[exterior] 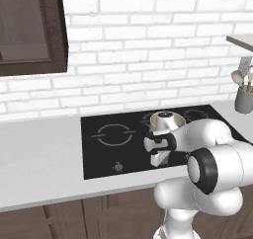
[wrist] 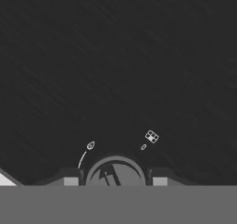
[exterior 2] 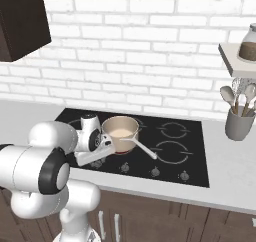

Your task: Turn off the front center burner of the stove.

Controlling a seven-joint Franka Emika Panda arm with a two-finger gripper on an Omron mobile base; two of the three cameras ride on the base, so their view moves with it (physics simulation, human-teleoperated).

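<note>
The stove (exterior: 99,156) (exterior 2: 196,162) is a flat black glass cooktop set in the grey counter. A beige pot (exterior: 166,120) (exterior 2: 120,130) stands on the front center burner (exterior 2: 142,122). The pot hides most of the burner, and only thin rings and a reddish edge show around its base. My gripper (exterior: 157,160) (exterior 2: 93,159) is low over the stove's front edge, just in front of the pot. In the hand view my gripper (wrist: 115,179) is open. A round dark knob (wrist: 115,173) sits between the fingertips (wrist: 70,179), which straddle it closely.
A wider grey ring with dash marks (exterior: 114,134) (exterior 2: 172,152) lies beside the pot. More knobs (exterior: 117,167) (exterior 2: 155,172) line the front edge. The pot's handle (exterior 2: 145,150) points front right. A grey utensil holder (exterior: 243,99) (exterior 2: 237,123) stands on the right of the counter, under a shelf (exterior 2: 240,61).
</note>
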